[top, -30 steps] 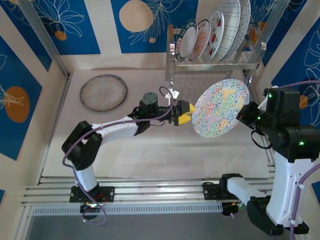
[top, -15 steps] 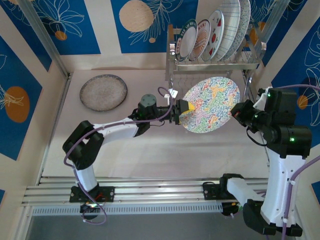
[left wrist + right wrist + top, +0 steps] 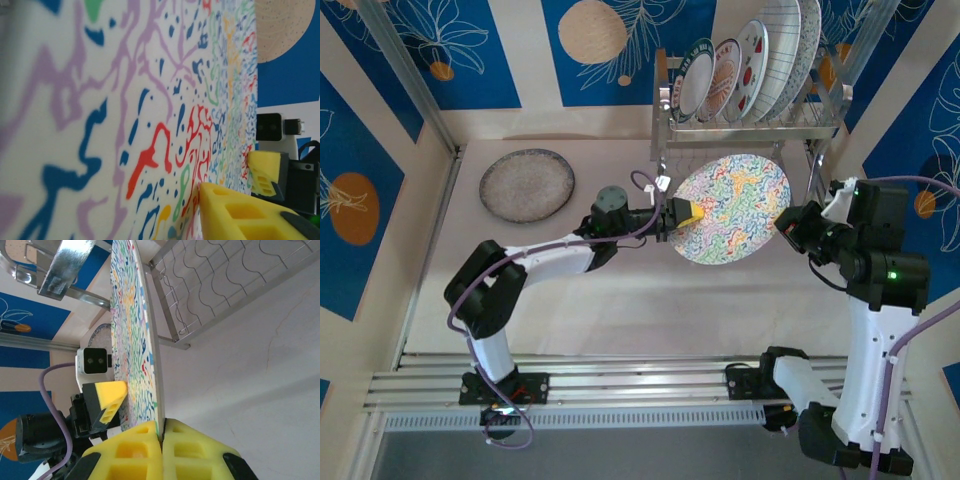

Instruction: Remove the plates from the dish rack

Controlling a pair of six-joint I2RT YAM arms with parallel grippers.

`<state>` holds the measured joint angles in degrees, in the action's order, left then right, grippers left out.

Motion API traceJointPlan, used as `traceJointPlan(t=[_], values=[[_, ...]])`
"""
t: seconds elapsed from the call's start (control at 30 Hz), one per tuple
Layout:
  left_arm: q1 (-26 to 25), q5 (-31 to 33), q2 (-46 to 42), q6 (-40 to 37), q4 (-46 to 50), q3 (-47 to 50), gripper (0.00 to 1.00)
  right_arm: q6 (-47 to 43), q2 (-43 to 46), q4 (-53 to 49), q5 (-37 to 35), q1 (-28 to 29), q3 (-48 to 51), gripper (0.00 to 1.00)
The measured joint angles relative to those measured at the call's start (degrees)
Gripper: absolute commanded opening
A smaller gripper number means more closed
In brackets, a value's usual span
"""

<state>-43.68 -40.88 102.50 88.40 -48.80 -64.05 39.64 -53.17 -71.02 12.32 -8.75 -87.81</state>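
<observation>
Well to the left of the shiny two-tier steel wire dish rack [image 3: 750, 128], a speckled grey round plate [image 3: 527, 185] lies flat on the pale surface [image 3: 620, 290]. It looks like the start of a stack for unloaded plates.

Nearer the rack, just before its left legs, the left pincer [image 3: 684, 213] straddles the left rim of the multicolour floral round plate [image 3: 735, 205]. One yellow finger [image 3: 107, 400] lies against or just off the patterned face, and the other is hidden behind the plate. It has not pinched down yet. Its place suggests a hand-over, since the grey plate lies on this arm's side.

The floral plate hangs in the air in front of the rack's lower wavy shelf, tilted and clear of the surface. It is out of its slot but not yet set down.

On the plate's opposite rim, below the rack's right end, the right pincer [image 3: 161, 432] is pressed together on the plate edge. The rim is caught thinly between its two yellow pads. It probably holds the edge so that the face stays free for the other arm.

In the rack's upper shelf a row of patterned plates [image 3: 750, 60] stands on edge in the slots, waiting to be unloaded.
</observation>
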Motion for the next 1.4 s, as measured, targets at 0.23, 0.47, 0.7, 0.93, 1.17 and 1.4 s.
traceJointPlan(t=[0.23, 0.47, 0.7, 0.93, 1.17, 1.4], values=[[0.7, 0.0, -0.8, 2.3, -2.2, 1.8, 0.22, 1.3, 0.1, 1.0, 2.9, -2.0, 3.1, 0.23], [1.2, 0.1, -2.3, 3.5, -3.1, 2.3, 0.12, 2.5, 0.2, 1.2, 4.7, -3.1, 4.7, 0.32], [1.5, 0.0, -3.1, 4.3, -3.9, 3.0, 0.09, 2.5, 0.2, 1.3, 5.8, -3.4, 5.1, 0.40], [1.6, 0.0, -4.7, 4.5, -2.1, 4.0, 0.07, 2.3, 0.4, 1.1, 5.9, -3.7, 5.1, 0.45], [2.7, -0.1, -11.1, 2.4, 4.9, 6.1, 0.07, 1.3, 1.6, 1.2, 5.9, -3.7, 5.1, 0.48], [5.9, 0.0, -17.5, 2.0, 8.3, 8.3, 0.06, -1.2, 2.2, 4.4, 6.1, -1.4, 6.0, 0.50]])
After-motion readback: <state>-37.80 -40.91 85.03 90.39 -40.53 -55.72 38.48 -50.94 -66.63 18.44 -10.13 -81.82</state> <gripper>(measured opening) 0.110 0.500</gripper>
